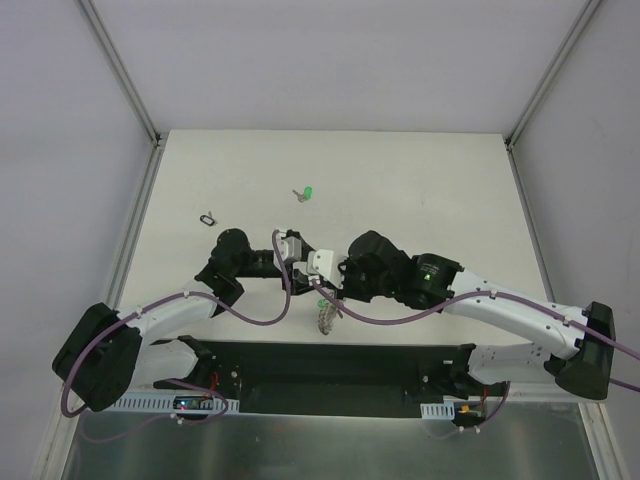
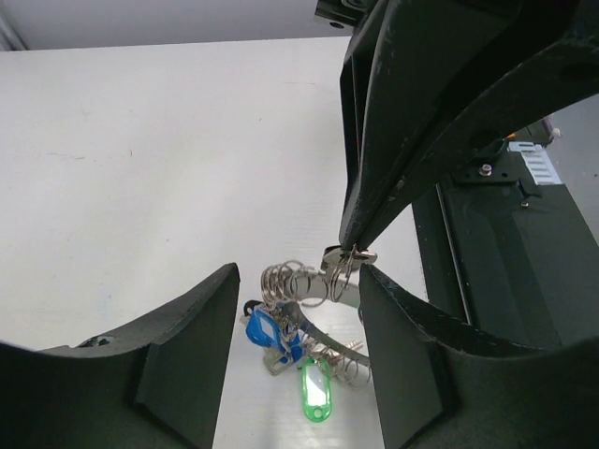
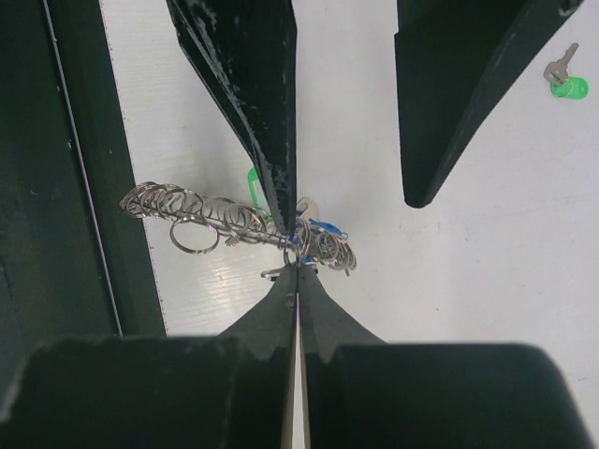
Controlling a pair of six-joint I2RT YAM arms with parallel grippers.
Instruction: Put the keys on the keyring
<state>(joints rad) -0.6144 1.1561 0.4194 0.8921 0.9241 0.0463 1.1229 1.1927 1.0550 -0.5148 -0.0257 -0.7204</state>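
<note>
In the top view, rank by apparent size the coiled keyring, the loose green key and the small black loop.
1. keyring
2. loose green key and black loop: about alike, not ranked.

We find the keyring (image 1: 325, 318) near the table's (image 1: 420, 200) front edge, centre, between the left gripper's (image 2: 299, 277) fingers and at the right gripper's (image 3: 297, 266) tips. Keys (image 2: 281, 339) hang beneath it. A lone key (image 1: 304, 193) lies well behind; a small loop (image 1: 208, 217) lies left of that.
</note>
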